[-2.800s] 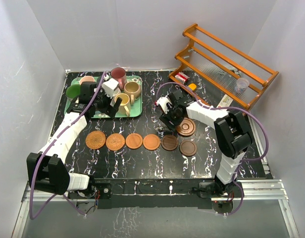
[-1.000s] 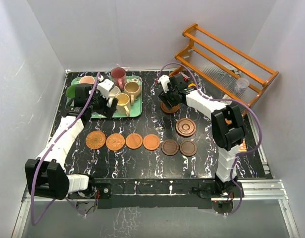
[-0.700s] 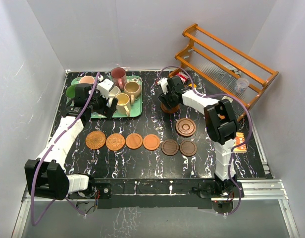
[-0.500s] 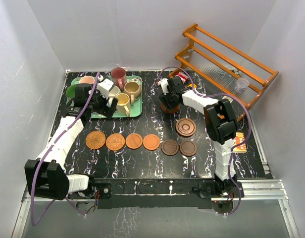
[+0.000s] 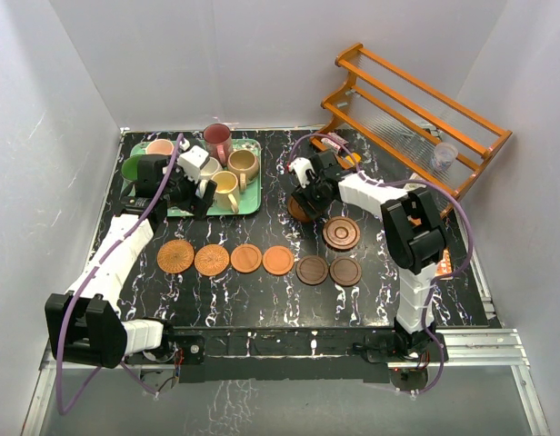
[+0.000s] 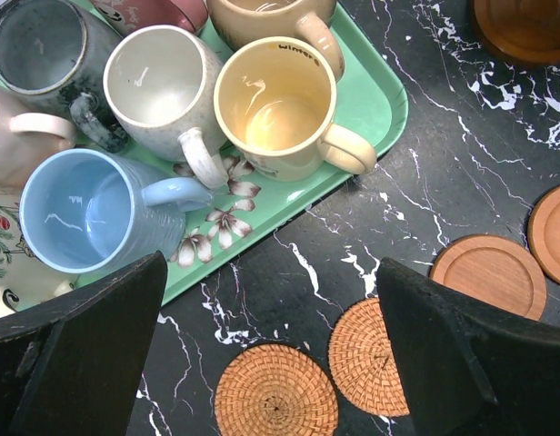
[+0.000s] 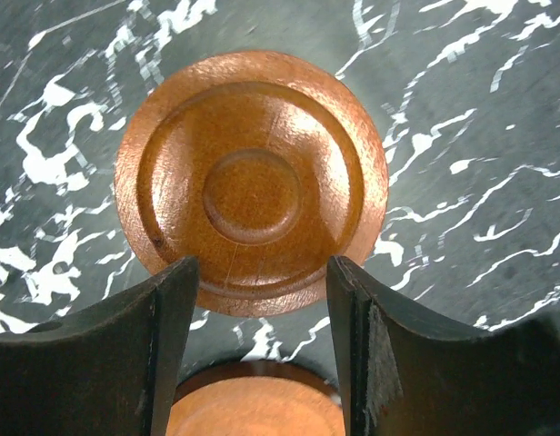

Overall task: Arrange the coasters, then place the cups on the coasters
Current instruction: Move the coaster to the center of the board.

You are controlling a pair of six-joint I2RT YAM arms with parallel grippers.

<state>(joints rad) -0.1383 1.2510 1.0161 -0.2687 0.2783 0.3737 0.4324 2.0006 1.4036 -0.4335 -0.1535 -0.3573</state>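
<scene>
Ringed wooden coaster [image 7: 251,182], likely stiff, light and thin, lying flat on the tabletop [image 7: 462,109], best pinched across its rim; right fingers [image 7: 107,363] half-parted astride its near edge, grip not discernible; left fingers [image 6: 89,345] spread wide, empty.

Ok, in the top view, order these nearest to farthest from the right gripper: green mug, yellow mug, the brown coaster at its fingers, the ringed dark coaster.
From the right gripper:
1. brown coaster, at its fingertips.
2. ringed dark coaster, just right of it, toward the bases.
3. yellow mug, to the left, on the tray.
4. green mug, at the tray's left end.
</scene>
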